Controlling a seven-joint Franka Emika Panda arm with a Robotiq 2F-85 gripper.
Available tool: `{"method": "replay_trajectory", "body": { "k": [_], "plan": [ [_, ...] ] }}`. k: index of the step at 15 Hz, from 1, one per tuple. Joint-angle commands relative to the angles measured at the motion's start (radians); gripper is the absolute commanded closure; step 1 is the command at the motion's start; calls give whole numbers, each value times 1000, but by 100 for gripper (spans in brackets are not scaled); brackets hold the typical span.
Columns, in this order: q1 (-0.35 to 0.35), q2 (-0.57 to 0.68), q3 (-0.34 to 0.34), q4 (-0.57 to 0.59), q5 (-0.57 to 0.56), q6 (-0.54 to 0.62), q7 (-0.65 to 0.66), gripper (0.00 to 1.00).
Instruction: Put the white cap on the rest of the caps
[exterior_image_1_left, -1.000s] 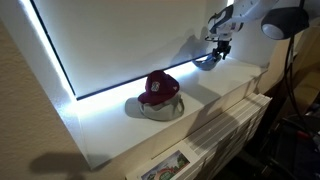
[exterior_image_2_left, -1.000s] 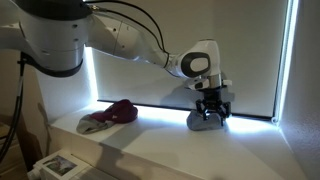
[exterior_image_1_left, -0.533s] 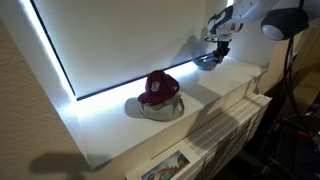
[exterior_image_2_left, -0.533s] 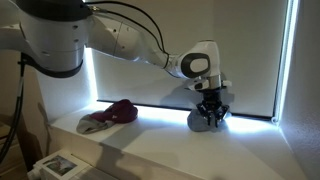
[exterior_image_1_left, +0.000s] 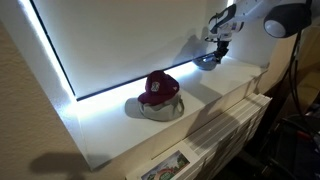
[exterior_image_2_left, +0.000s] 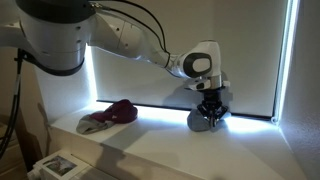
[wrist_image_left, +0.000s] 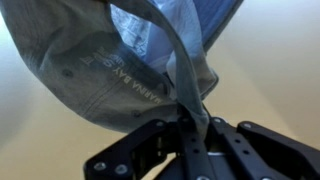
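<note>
A robot arm's gripper (exterior_image_2_left: 210, 107) reaches down at one end of a white ledge (exterior_image_2_left: 160, 142), close against a backlit window blind (exterior_image_1_left: 130, 35), its fingers pinched together on a fold of the white cap (exterior_image_2_left: 205, 121). In the wrist view the cap's cloth (wrist_image_left: 100, 70) runs straight into the closed jaws, but whether it touches the ledge cannot be told. Well apart along the ledge sits the pile of caps (exterior_image_2_left: 110, 116), a maroon cap (exterior_image_1_left: 158, 87) on a light grey cap (exterior_image_1_left: 160, 110).
</note>
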Motion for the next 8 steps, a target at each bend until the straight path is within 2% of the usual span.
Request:
{"method": "replay_trajectory", "body": {
  "k": [1,4,8],
  "plan": [
    [103,-113,8,-112,26,88,-129,98],
    [193,-156,4,-133,26,174,-188,98],
    [369,-224,-20,-165,-9,212,-185,98]
  ]
}}
